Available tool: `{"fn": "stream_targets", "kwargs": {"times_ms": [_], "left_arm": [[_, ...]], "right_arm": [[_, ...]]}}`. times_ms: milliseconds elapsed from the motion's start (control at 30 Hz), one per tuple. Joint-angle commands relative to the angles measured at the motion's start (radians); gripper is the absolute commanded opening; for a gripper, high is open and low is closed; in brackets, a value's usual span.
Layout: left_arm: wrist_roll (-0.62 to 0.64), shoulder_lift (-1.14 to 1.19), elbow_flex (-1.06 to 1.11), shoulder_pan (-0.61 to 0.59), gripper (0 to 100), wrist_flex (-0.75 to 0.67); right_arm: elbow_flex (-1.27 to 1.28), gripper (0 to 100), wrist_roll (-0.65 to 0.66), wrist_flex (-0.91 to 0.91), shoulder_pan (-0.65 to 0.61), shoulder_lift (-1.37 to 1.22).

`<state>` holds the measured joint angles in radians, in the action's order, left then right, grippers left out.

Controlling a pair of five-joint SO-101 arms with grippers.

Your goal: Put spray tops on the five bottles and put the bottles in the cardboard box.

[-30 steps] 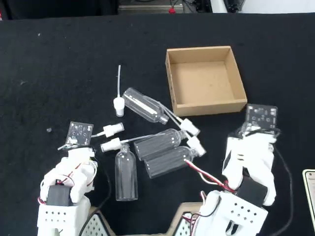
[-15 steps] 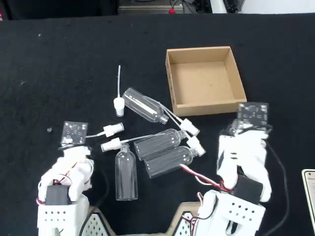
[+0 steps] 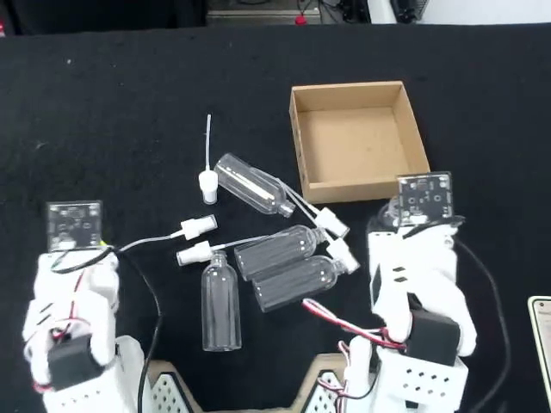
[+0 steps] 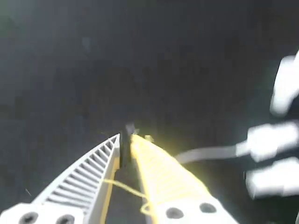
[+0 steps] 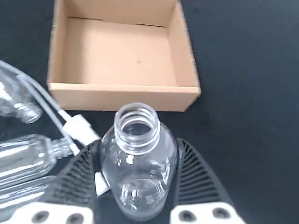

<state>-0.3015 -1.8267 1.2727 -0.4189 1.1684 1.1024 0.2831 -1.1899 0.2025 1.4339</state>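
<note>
My right gripper (image 5: pixel 138 149) is shut on a clear uncapped bottle (image 5: pixel 137 158), held neck-up just short of the cardboard box (image 5: pixel 121 95). The open box (image 3: pixel 362 188) stands beyond the right arm (image 3: pixel 413 275). Three clear bottles lie mid-table (image 3: pixel 254 185) (image 3: pixel 274 250) (image 3: pixel 297 281), with white spray tops (image 3: pixel 332 223) (image 3: pixel 343 255) at or near their necks. Another uncapped bottle (image 3: pixel 219 305) lies closer in. Loose spray tops (image 3: pixel 207 181) (image 3: pixel 196 226) (image 3: pixel 193 254) lie to its left. My left gripper (image 4: pixel 125 139) is shut above the black cloth. A top's thin tube (image 4: pixel 205 152) runs behind its yellow finger (image 4: pixel 163 177).
The left arm (image 3: pixel 73 292) stands at the near left, away from the bottles. Red and white cables (image 3: pixel 340 317) trail between the arms. A pale object (image 3: pixel 542 323) sits at the right edge. The black cloth behind the box is bare.
The left arm has swung left and away from the spray tops, which stay put. The right arm has shifted left and a little closer to the box with its bottle.
</note>
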Motion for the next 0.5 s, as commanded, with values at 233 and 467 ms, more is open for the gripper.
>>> {"fn": "stream_targets", "kwargs": {"times_ms": [233, 467], "left_arm": [[0.069, 0.643, -0.417, 0.275, 14, -0.051], [0.146, 0.979, -0.529, 0.452, 14, -0.183]], "right_arm": [[0.067, 1.1, -0.011, 0.066, -0.057, -0.008], [0.145, 1.0, -0.012, 0.091, -0.052, 0.012]]}}
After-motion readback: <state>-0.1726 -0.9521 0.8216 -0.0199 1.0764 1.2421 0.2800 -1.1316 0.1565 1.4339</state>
